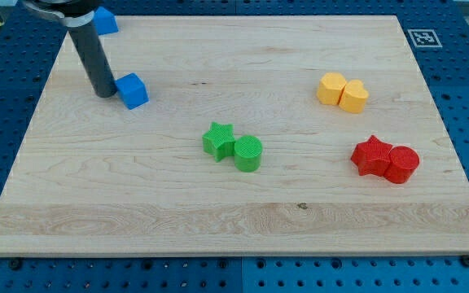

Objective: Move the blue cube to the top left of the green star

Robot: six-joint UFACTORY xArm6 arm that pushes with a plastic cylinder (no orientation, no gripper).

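The blue cube (133, 89) sits on the wooden board at the view's upper left. My tip (104, 94) rests on the board just left of the blue cube, touching or nearly touching its left side. The green star (217, 139) lies near the board's middle, below and right of the cube, with a green cylinder (247, 153) touching its right side.
Another blue block (105, 20) lies at the board's top left edge, partly behind the rod. A yellow pair (342, 91) sits at the upper right. A red star (371, 155) and red cylinder (401, 163) sit at the right. The board (234, 228) rests on a blue pegboard.
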